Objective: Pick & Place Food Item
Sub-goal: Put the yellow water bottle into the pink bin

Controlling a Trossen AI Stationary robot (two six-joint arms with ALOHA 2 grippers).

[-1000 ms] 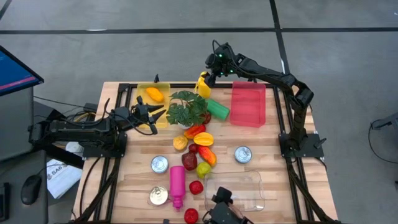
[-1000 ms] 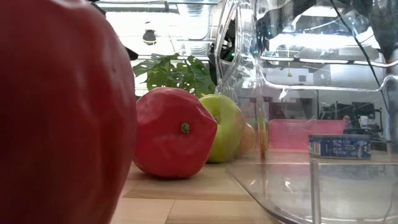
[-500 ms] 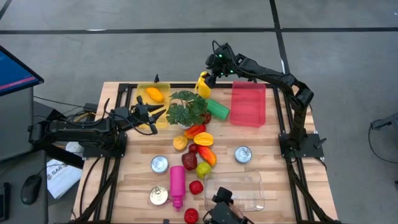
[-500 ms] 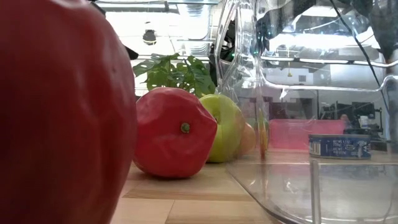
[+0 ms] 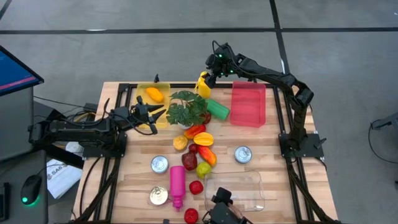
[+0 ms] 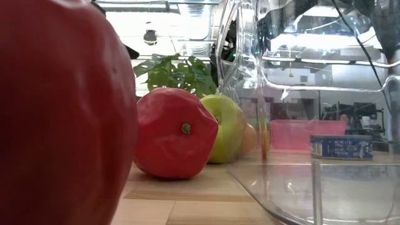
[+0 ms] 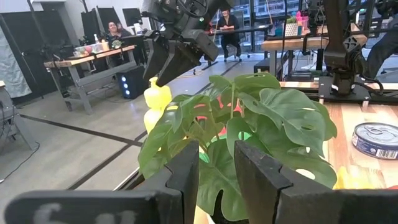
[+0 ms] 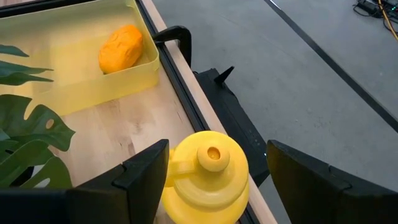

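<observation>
Right pincer [image 5: 203, 79] at the far edge of the table [image 5: 273, 155], directly over the yellow bottle [image 5: 203, 85]. Fingers wide apart, one on each side of the bottle cap in the right wrist view [image 8: 208, 177]; contact not discernible, so not logged as a grip. Left pincer [image 5: 163, 114] well above the table on the left, pointing right at the leafy plant [image 5: 186, 109]; fingers [image 7: 186, 171] nearly together with a narrow gap, nothing between them.

Surroundings, high view: yellow tray [image 5: 149, 102] far left with an orange food piece [image 5: 154, 94] inside; green cylinder [image 5: 217, 109] lying just right of the plant, near the bottle; pink bin [image 5: 249, 104] to the right of that. Plant leaves screen most of the table centre from the left wrist view. Cluster of fruit-like pieces [image 5: 198, 146] mid-table, red, orange, yellow and green. Three tins: one left of the cluster [image 5: 160, 163], one right of it [image 5: 242, 154], one near the front [image 5: 158, 196]. Magenta bottle [image 5: 177, 185] lying near-left of centre. Clear container [image 5: 239, 190] at the near edge. Small red piece [image 5: 196, 186] just left of the clear container.

Writing: tin label in the low view [image 6: 341, 147] blue, text too small to read.

Hidden or cut off: large red object [image 6: 62, 119] fills the left of the low view, edges out of frame. Clear container wall distorts everything behind it there. Bottle body below the shoulder not visible from the right wrist.
</observation>
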